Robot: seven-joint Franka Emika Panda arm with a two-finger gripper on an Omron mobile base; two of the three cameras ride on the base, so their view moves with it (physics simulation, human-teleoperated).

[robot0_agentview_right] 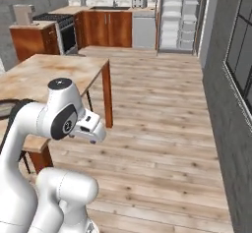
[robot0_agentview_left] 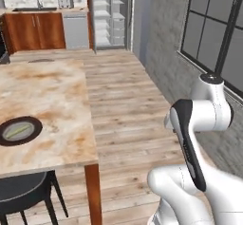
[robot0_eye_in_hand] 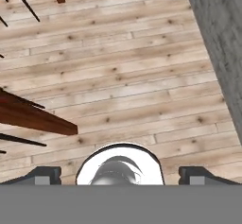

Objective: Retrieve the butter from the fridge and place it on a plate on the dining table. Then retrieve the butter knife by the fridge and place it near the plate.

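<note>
Jaws wide open, nothing between them. In the hand view the gripper (robot0_eye_in_hand: 120, 175) looks down at bare plank floor (robot0_eye_in_hand: 132, 76), one dark fingertip (robot0_eye_in_hand: 45, 175) at each lower corner. A reddish-brown table leg (robot0_eye_in_hand: 38, 119) cuts in from the left edge and a grey textured wall (robot0_eye_in_hand: 220, 38) runs down the right side.

Arm is folded up over the base, off the table's right side, above the floor; in the right base view the hand (robot0_agentview_right: 88, 128) sits clear of the tabletop.

Butter (robot0_agentview_left: 18, 130) is on the plate (robot0_agentview_left: 20, 130), a pale-yellow stick lying diagonally in the grey-green centre. Plate sits on the table (robot0_agentview_left: 52, 96) left of its front-right corner as the left base view shows it, close to the near edge, cut slightly by the picture's left side. In the right base view only a dark sliver of its rim (robot0_agentview_right: 6, 108) shows, behind the arm.

A black stool (robot0_agentview_left: 23, 191) stands under the table's near edge.

Fridge (robot0_agentview_left: 110, 15) is at the far end of the room, well apart from the table, doors open with pale shelves exposed. Counter with wood cabinets (robot0_agentview_left: 35, 29) and a dishwasher front (robot0_agentview_left: 76, 30) is left of it; stove (robot0_agentview_right: 61, 30) is further left in the right base view.

Knife: can't make it out from here, too small at that range.
</note>
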